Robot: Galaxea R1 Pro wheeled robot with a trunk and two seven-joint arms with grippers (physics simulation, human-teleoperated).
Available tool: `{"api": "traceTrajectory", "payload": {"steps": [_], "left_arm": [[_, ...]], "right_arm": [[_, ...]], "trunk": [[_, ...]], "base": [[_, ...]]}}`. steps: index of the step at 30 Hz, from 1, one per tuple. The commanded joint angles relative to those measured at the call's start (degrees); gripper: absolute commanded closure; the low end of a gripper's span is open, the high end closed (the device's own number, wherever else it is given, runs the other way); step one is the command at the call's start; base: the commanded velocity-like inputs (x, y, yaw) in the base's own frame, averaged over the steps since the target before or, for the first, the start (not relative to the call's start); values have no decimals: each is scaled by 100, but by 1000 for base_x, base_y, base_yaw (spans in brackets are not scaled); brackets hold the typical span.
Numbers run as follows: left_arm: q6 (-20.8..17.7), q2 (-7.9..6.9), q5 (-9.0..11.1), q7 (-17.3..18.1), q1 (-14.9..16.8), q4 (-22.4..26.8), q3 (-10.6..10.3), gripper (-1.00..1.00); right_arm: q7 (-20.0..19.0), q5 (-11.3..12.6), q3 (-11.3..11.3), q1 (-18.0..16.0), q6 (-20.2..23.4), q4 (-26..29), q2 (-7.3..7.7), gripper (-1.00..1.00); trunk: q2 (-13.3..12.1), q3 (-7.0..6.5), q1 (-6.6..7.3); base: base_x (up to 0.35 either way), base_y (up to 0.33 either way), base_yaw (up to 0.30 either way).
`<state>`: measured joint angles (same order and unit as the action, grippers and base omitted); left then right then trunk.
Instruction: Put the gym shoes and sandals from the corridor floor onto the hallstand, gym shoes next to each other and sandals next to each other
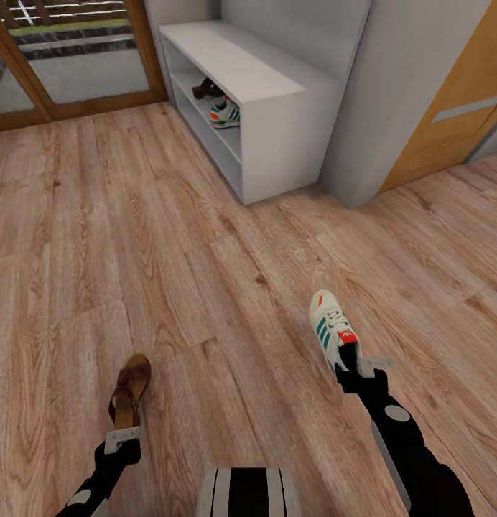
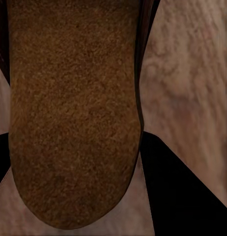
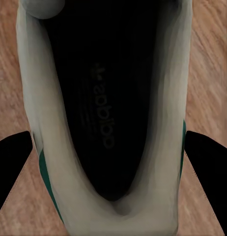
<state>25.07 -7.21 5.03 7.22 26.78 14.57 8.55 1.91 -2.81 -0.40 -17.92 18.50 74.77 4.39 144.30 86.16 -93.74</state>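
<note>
The right pincer (image 1: 351, 365) is seemingly closed on the gym shoe's (image 1: 330, 326) heel, the left pincer (image 1: 123, 436) on the sandal (image 1: 130, 389); either could be dropped by such shallow holds.

Wood-plank corridor floor (image 1: 169, 273) under one sandal (image 1: 130, 391) and one gym shoe (image 1: 332, 329) (another pair on the hallstand (image 1: 277, 100) shelf)

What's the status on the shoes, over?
Left gripper at the sandal's heel, right gripper at the sneaker's heel; grip unclear. One sneaker and sandal already on the rack. Floor path unobstructed.
</note>
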Motion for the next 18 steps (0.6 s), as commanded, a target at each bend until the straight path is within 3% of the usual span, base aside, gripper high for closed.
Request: {"api": "traceTrajectory", "payload": {"steps": [1,9,18], "left_arm": [[7,1,33,52,2,-7,24,100],[2,0,36,47,2,-8,24,100],[7,-11,-19,62,-1,-7,9,100]], "right_arm": [[13,-27,5,-1,34,9,1,100],[22,-43,-3,-1,-92,-228,16,100],[20,-69,-6,-1,-979,-1035,44,100]], "trunk": [[0,-20,3],[-11,-197,24],[-23,-446,47]], "base": [[0,0,0],[0,0,0],[0,0,0]]}}
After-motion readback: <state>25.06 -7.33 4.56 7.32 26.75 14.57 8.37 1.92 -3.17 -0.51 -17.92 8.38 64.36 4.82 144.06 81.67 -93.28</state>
